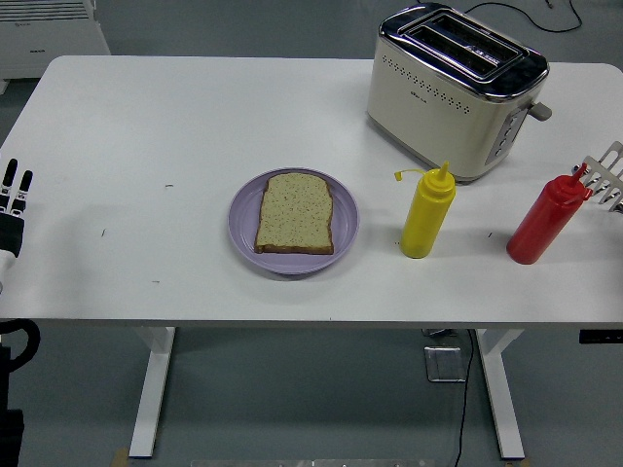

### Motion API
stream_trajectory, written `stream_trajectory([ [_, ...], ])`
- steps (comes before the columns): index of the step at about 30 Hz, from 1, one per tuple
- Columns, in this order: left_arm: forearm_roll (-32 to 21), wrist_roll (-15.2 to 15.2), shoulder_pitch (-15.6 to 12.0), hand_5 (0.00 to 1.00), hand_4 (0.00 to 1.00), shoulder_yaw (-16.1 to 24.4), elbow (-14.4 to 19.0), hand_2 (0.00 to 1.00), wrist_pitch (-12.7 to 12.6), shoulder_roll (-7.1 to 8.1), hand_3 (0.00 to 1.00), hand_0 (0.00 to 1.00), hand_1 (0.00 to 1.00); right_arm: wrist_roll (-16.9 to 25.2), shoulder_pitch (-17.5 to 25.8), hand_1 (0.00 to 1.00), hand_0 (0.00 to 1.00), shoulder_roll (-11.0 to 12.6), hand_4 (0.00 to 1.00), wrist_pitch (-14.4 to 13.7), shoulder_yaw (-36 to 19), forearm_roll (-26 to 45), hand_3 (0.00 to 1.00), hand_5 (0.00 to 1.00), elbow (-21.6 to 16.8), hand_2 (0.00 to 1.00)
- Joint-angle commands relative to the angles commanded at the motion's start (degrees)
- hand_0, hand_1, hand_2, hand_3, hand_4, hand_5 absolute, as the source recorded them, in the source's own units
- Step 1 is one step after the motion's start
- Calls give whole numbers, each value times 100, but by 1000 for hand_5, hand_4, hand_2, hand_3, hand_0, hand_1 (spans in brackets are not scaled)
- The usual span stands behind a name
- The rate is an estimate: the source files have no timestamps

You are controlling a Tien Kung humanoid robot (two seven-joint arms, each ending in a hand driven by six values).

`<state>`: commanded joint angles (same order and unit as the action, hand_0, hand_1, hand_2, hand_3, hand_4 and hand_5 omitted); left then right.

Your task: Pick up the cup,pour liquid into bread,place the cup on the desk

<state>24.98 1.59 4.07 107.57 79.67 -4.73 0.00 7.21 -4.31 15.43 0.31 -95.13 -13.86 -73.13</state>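
A slice of bread (295,213) lies on a purple plate (243,232) at the middle of the white table. A yellow squeeze bottle (427,212) stands upright to the plate's right. A red squeeze bottle (547,218) stands upright further right. My right hand (607,178) shows at the right edge, its silver fingers spread just beside the red bottle's tip and holding nothing. My left hand (12,202) rests at the left edge with straight fingers, far from the plate. No cup shows.
A cream and chrome toaster (455,89) stands at the back right, behind the bottles. The table's near edge (311,320) runs across the lower part of the picture.
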Motion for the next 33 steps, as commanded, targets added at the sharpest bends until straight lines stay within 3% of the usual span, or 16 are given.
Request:
stream_trajectory([
  [33, -6, -4, 13, 991, 556, -27, -6, 726, 9, 0, 680, 783, 733, -1, -9, 717, 780, 13, 673, 5, -13, 42, 749, 619, -12, 724],
])
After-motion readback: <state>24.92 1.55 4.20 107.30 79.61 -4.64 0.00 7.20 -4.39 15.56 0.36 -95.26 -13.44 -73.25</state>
